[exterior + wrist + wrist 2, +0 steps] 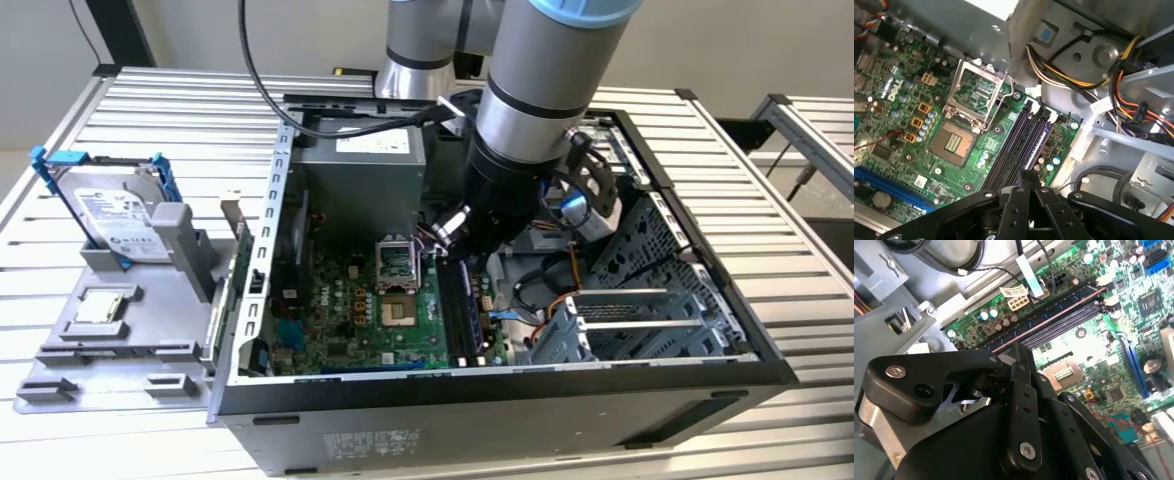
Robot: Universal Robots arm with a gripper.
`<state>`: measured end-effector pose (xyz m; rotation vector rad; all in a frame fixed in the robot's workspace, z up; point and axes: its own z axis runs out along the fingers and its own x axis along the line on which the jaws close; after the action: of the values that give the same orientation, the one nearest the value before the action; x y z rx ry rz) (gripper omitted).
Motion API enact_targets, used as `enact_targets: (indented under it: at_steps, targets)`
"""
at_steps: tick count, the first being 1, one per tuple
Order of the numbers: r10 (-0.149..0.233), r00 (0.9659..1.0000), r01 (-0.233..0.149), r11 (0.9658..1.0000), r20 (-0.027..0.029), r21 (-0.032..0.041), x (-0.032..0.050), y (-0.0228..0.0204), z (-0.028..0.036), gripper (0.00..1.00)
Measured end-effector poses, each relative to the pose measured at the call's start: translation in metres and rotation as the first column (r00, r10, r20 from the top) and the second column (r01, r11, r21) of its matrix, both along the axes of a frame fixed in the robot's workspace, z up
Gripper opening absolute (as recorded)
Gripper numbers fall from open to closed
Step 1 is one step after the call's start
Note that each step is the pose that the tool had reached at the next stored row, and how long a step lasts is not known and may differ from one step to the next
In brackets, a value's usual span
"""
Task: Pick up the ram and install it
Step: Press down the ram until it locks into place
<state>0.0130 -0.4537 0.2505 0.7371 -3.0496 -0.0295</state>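
The end effector (461, 255) of the arm hangs inside an open computer case (467, 400), low over the green motherboard (914, 100). In both wrist views its two black fingers (1021, 182) are drawn together, with no gap showing between them, and their tips sit just above the middle of the bank of long black memory slots (1014, 145).

The ram (1049, 318) appears to stand on edge in one of those slots. In the second wrist view it shows as a thin dark strip with a coppery upper edge running the length of the slot, though the angle makes it hard to be sure. It passes under the fingertips, and it cannot be told whether they touch it.

Just beside the slots lies the square processor socket (954, 142), its metal frame (976, 92) swung up. On the other side of the slots, bundled yellow, orange and black cables (1064, 75) run along the case wall.

In the exterior view the case lies on its side on a slatted metal table (174, 100). Well apart from it, towards the exterior view's left, a silver hard drive (114, 215) in a blue frame stands upright in a grey holder (120, 310).
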Motion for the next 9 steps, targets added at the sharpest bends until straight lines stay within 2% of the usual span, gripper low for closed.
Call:
enact_targets:
  at_steps: [4,9]
  targets:
    - [0.065,0.9979,-0.065,0.9979,0.0015,-0.0001,0.0,0.0,0.0,0.0]
    - [0.138,0.9904,-0.138,0.9904,0.0066,-0.0006,0.0,0.0,0.0,0.0]
